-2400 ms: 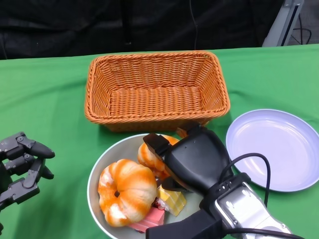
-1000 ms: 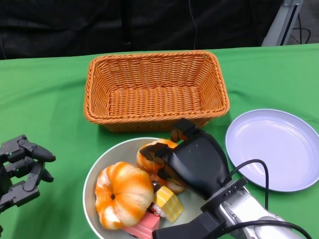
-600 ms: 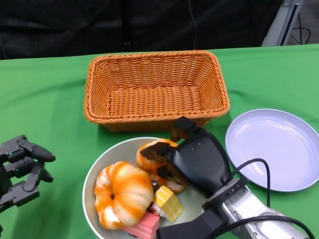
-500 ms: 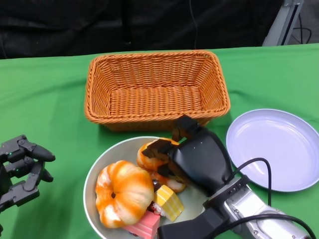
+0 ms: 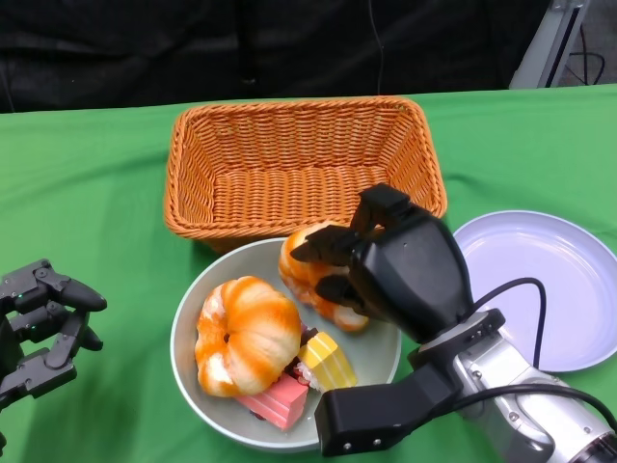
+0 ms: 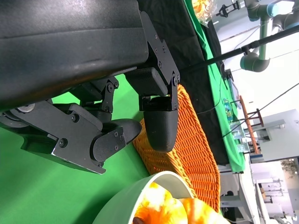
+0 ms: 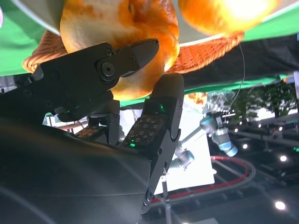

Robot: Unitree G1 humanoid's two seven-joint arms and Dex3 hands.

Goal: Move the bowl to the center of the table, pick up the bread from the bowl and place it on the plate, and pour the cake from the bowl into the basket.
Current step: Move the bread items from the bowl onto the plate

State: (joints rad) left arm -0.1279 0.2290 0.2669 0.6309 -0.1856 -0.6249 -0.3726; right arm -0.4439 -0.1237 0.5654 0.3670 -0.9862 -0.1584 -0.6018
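Bread being (image 5: 313, 275) gripped by right hand (image 5: 400, 265) fingers, seemingly at bowl (image 5: 193, 318) rim, left hand (image 5: 39, 323) loosely closed.

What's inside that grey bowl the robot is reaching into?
The bowl holds an orange swirled bread, a second bread being gripped by the right hand, a yellow cake piece and a pink one. Anything beneath them is hidden.

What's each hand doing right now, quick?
Left hand: closed, holding nothing, resting off to the side of the bowl.
Right hand: fingers closing on a bread in the bowl.
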